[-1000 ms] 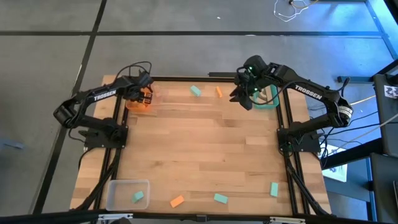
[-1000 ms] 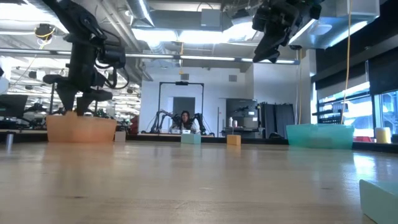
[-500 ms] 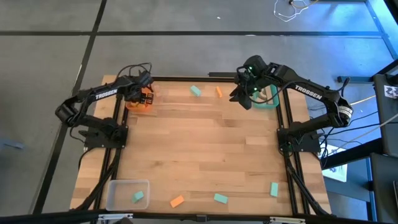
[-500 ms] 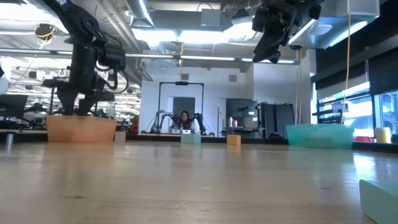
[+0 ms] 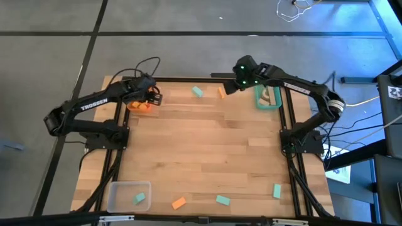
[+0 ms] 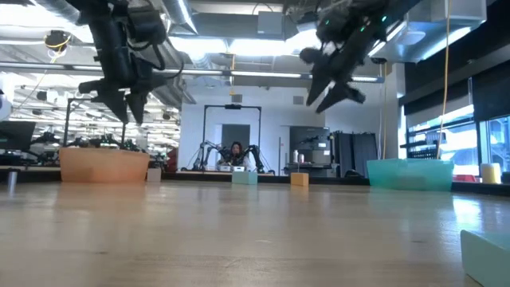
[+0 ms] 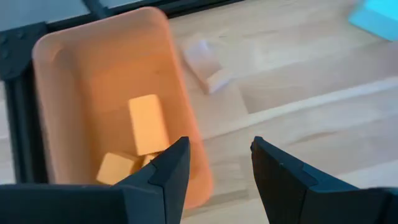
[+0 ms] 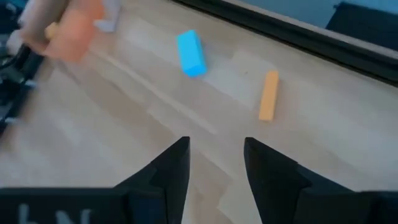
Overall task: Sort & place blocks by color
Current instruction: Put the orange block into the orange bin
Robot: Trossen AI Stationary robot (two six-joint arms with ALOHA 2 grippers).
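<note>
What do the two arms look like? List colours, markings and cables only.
Both arms are black, jointed links with white TROSSEN lettering along the forearm. The left arm has thin black cables looping above its wrist. The right arm shows a green light near its wrist, a pale band at the elbow, and black cables trailing off the table. Each end effector, left and right, has two dark, flat, angular fingers.

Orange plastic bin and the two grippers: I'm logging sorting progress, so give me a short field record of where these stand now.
orange plastic bin: far-left table corner, holds orange wooden blocks
left gripper: open, empty, over the bin's rim
right gripper: open, empty, above the far edge near the slim orange block and teal block
teal plastic bin: far-right corner
</note>
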